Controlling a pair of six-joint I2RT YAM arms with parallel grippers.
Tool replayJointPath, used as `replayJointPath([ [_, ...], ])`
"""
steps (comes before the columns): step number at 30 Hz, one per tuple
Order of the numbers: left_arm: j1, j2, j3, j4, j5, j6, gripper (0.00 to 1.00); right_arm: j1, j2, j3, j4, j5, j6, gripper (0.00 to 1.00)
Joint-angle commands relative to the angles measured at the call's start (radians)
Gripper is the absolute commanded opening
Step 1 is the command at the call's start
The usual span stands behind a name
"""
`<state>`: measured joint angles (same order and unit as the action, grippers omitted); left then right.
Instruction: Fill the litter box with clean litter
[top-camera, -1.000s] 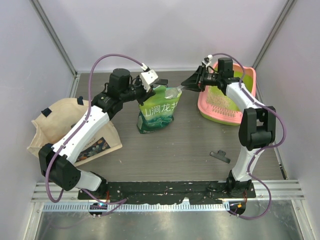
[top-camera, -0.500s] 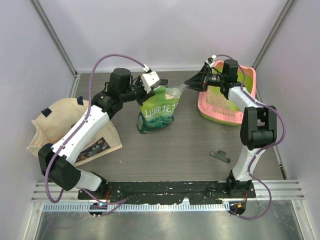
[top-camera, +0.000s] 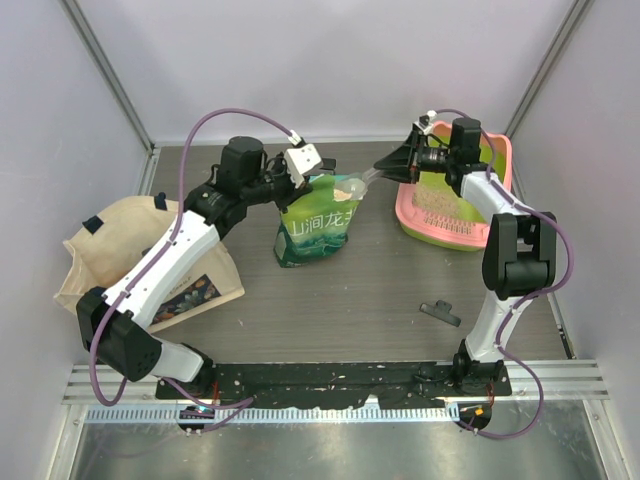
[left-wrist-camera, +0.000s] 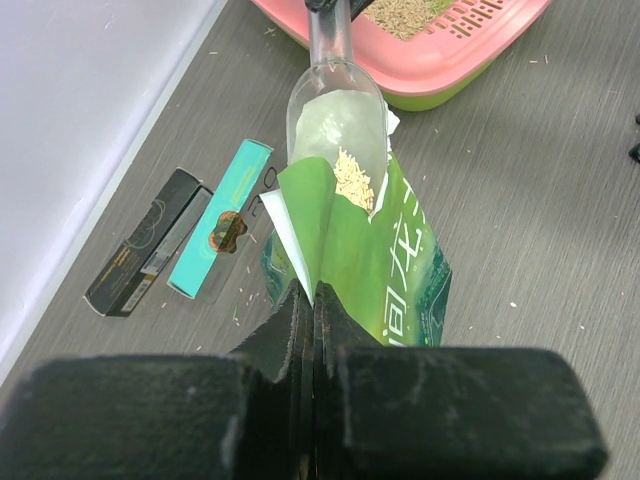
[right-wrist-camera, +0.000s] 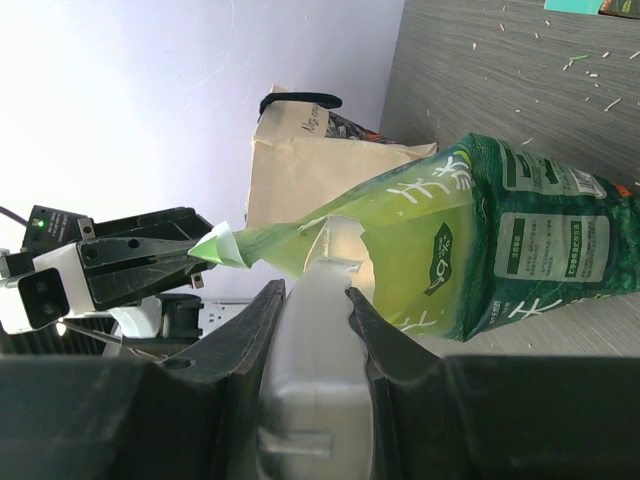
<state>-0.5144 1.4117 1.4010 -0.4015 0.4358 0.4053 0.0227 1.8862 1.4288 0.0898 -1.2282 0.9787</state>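
Shifting toward the litter box (top-camera: 443, 236), right fingers (top-camera: 396, 164) carry the scoop (top-camera: 352, 186).

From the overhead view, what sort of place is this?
Probably a robot test cell: plain white walls around a grey table, two arms bolted to a metal rail, a litter box as prop.

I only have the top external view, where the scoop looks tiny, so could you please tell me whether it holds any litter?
Observer: Yes, the left wrist view shows a small heap of clean litter in the clear scoop, at the mouth of the green bag.
Operator: Thank you; is the left gripper gripping that bag?
Observer: Yes, the left gripper is shut on the bag's torn top edge.
Operator: And the scoop's handle?
Observer: The right wrist view shows the right gripper clamped on it.
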Motion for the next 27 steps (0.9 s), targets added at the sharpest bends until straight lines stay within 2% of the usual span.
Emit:
replayJointPath([
  [1, 0.01, -0.033, 0.066, 0.086, 0.006, 0.018, 0.0, -0.067, -0.018, 0.015, 0.031, 0.004, 0.003, 0.01],
  [4, 0.008, -0.034, 0.066, 0.081, 0.004, 0.018, 0.0, -0.069, -0.024, 0.019, 0.093, -0.005, 0.057, 0.01],
  [21, 0.008, -0.028, 0.059, 0.085, 0.006, 0.018, 0.0, -0.101, -0.035, -0.011, 0.094, -0.005, 0.048, 0.01],
  [27, 0.01, -0.026, 0.056, 0.079, 0.003, 0.021, 0.0, -0.101, -0.03, -0.024, 0.177, -0.024, 0.12, 0.01],
])
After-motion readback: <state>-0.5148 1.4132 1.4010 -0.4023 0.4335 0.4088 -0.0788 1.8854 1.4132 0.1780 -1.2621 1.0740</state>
